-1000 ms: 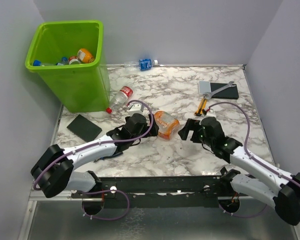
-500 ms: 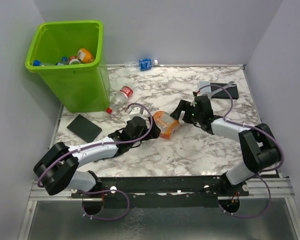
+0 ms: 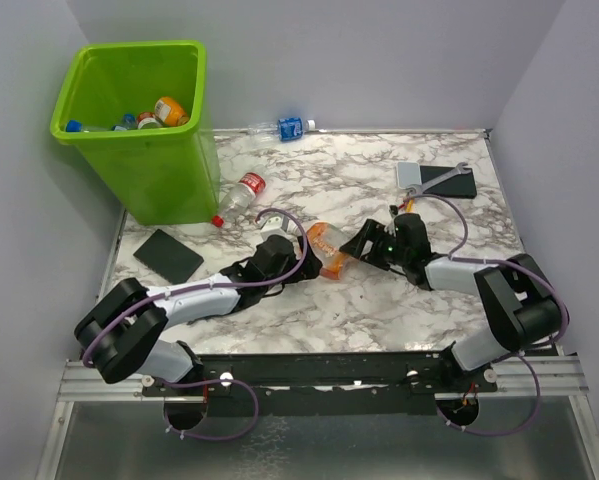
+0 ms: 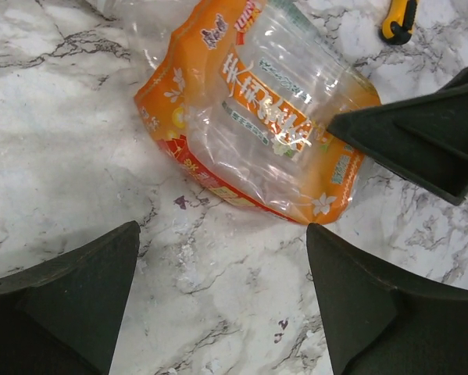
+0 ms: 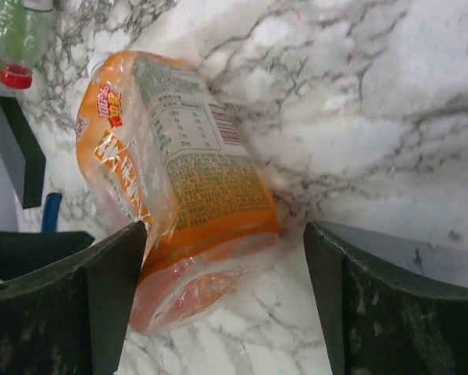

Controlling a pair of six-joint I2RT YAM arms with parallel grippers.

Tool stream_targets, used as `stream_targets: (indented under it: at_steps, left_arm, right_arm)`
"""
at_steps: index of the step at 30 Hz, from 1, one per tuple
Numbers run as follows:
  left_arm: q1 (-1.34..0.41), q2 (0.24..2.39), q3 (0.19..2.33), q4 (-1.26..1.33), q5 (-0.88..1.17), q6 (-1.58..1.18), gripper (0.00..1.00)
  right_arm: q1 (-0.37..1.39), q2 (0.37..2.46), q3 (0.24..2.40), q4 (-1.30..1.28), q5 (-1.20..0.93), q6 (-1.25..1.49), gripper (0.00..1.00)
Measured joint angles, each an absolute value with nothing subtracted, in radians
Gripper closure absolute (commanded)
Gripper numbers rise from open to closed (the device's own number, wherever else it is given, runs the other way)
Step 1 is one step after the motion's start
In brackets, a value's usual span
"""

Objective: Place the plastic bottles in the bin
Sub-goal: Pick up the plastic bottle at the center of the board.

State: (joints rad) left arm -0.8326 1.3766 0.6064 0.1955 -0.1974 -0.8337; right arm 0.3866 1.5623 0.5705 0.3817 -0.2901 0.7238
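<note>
Teamwork, I judge: my left claw (image 4: 222, 234) and right claw (image 5: 224, 230), both spread wide, flank the orange bottle (image 3: 328, 250) at frame centre.

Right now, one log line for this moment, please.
left gripper: open, near orange bottle | right gripper: open, beside it | bottle: lying on table

Glossy clear plastic bottle (image 4: 249, 117), smooth marble tabletop (image 4: 62, 156)

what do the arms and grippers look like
Both arms have white link shells between bulky black joint housings: left arm, right arm. A purple cable loops along each. The left gripper and right gripper have two broad, matte black, wedge-shaped fingers each. No markings visible.
</note>
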Motion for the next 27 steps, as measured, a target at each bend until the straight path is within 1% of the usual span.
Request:
stream_targets:
  at_steps: [8, 15, 20, 27]
  left_arm:
    - [-0.833, 1.387, 0.586, 0.195, -0.197, -0.848, 0.14]
    - [-0.833, 1.370, 0.572, 0.194, -0.198, -0.854, 0.14]
    - [-0.833, 1.266, 0.518, 0.173, -0.212, -0.858, 0.13]
    - [-0.833, 1.039, 0.442, 0.144, -0.266, -0.873, 0.12]
  right_arm:
    - [0.444, 1.409, 0.411, 0.408, -0.286, 0.840, 0.15]
    - [0.455, 1.190, 0.382, 0.264, -0.205, 0.834, 0.11]
    - [0.455, 1.092, 0.444, 0.142, -0.122, 0.750, 0.09]
    - [0.455, 1.096, 0.465, 0.107, -0.123, 0.631, 0.09]
